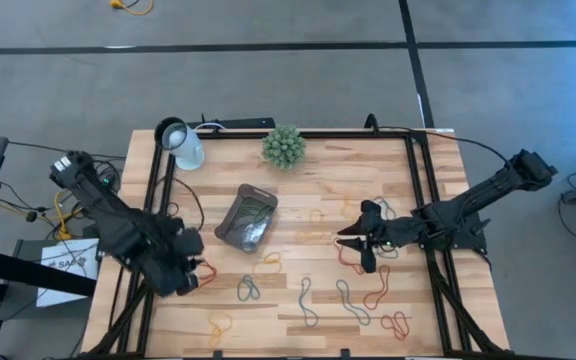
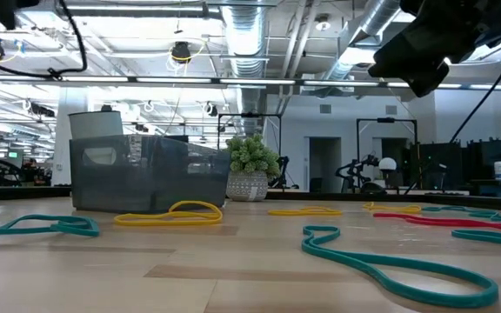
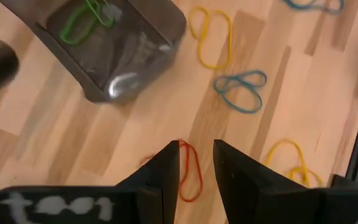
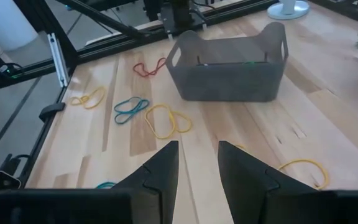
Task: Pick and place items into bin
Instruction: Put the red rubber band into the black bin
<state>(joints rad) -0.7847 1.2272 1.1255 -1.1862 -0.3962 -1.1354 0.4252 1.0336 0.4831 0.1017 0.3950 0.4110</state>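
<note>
Clearly the left gripper (image 3: 196,163) had its two dark fingers spread a little, with a narrow gap between them and nothing pinched; a red loop (image 3: 190,171) lay on the wood right in that gap, well below the tips. The tips were not touching the loop. The right gripper (image 4: 197,163) showed the same narrow spread and held nothing, hanging above another red loop with yellow loops (image 4: 166,121) and a teal loop (image 4: 131,109) lying farther off.

Judging by this, the step in hand was a pick by the left arm: lined up over the red loop, not yet closed on it. The next move would call for lowering until the fingertips straddled the thin band, closing, then carrying it to the bin (image 1: 246,218), which stood near the table's middle between the two arms, with a green loop (image 3: 86,22) already inside. Because the band is thin and flat, the fingers could slide over it.

Many loops were scattered over the table (image 1: 298,312), so most of the task remained.
</note>
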